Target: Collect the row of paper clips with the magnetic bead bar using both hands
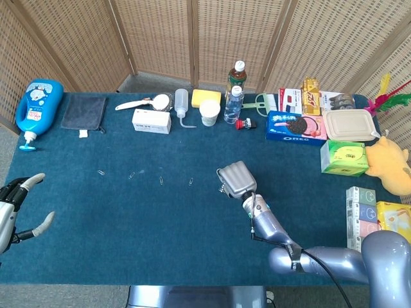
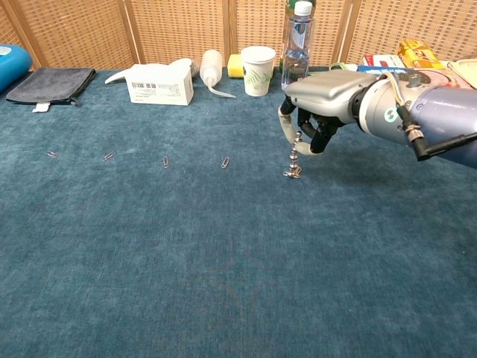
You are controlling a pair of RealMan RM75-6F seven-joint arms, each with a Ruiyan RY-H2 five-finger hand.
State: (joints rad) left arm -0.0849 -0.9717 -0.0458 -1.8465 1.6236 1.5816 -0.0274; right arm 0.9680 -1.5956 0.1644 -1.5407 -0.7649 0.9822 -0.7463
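A blue carpeted table (image 1: 192, 224) stands before wicker screens, its far edge lined with boxes and bottles. The right hand (image 2: 322, 104) pinches the top of the bead bar (image 2: 294, 158), which hangs down with its lower end at the carpet; one paper clip seems to cling there, though that is too small to be sure of. Four paper clips (image 2: 165, 162) lie loose in a row to the left of the bar, so most of the collecting looks undone. The left hand (image 1: 16, 208) hangs at the table's near left corner with fingers spread, holding nothing. Between bar and row the carpet is bare, giving room to sweep leftward; the white box (image 2: 155, 83) and cup (image 2: 258, 70) stand well behind.
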